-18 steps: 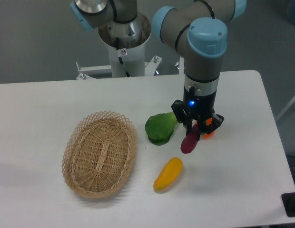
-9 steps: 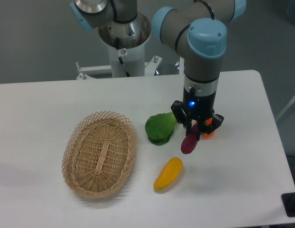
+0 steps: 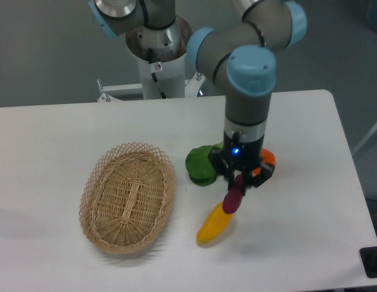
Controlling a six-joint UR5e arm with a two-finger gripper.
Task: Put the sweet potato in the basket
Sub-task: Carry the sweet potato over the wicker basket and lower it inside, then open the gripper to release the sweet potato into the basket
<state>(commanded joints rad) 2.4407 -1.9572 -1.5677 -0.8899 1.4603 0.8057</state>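
The magenta-purple sweet potato (image 3: 233, 199) hangs from my gripper (image 3: 238, 181), which is shut on its upper end and holds it above the table, just over the top end of the yellow vegetable (image 3: 214, 224). The oval tan wicker basket (image 3: 128, 196) lies on the table to the left, well apart from the gripper, with nothing inside it.
A green vegetable (image 3: 204, 163) lies just left of the gripper. An orange (image 3: 267, 159) sits partly hidden behind the gripper on its right. The arm's base (image 3: 158, 48) stands at the back of the white table (image 3: 310, 231).
The gripper has moved left and toward the front with the sweet potato in it, now over the yellow vegetable's tip. More of the orange shows behind it.
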